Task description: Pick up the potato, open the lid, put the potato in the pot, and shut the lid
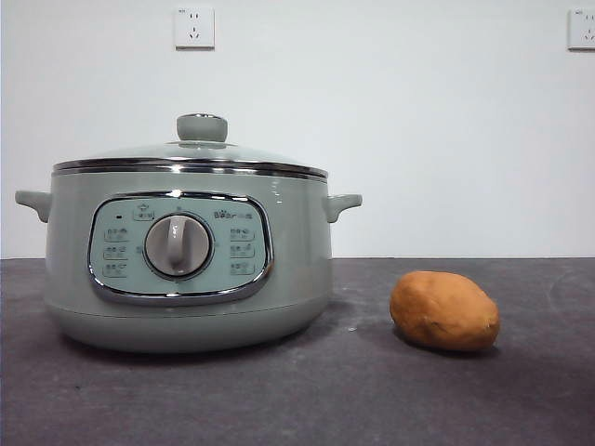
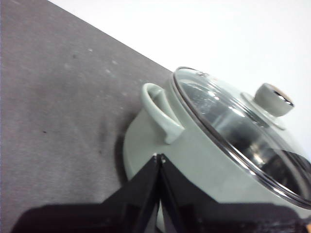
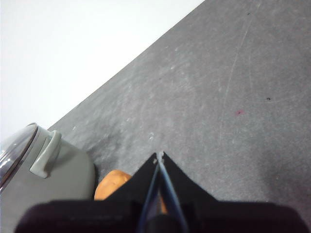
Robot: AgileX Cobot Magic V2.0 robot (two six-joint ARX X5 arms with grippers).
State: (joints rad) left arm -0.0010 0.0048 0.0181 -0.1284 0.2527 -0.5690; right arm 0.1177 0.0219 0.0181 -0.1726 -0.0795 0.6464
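The pale sage-green pot (image 1: 186, 265) stands on the dark table at the left, with the glass lid (image 1: 191, 158) shut on it and its green knob (image 1: 202, 127) on top. The orange-brown potato (image 1: 444, 310) lies on the table to the right of the pot. Neither arm shows in the front view. My left gripper (image 2: 159, 157) is shut and empty, held above and beside the pot's side handle (image 2: 160, 110); the lid (image 2: 238, 136) shows there too. My right gripper (image 3: 158, 155) is shut and empty, above the table, with the potato (image 3: 111, 184) partly hidden behind its jaws and the pot (image 3: 43, 165) beside it.
The dark grey table (image 1: 372, 400) runs to a white wall with two sockets (image 1: 193, 28). The pot's grey dial (image 1: 178, 245) and control panel face the front view.
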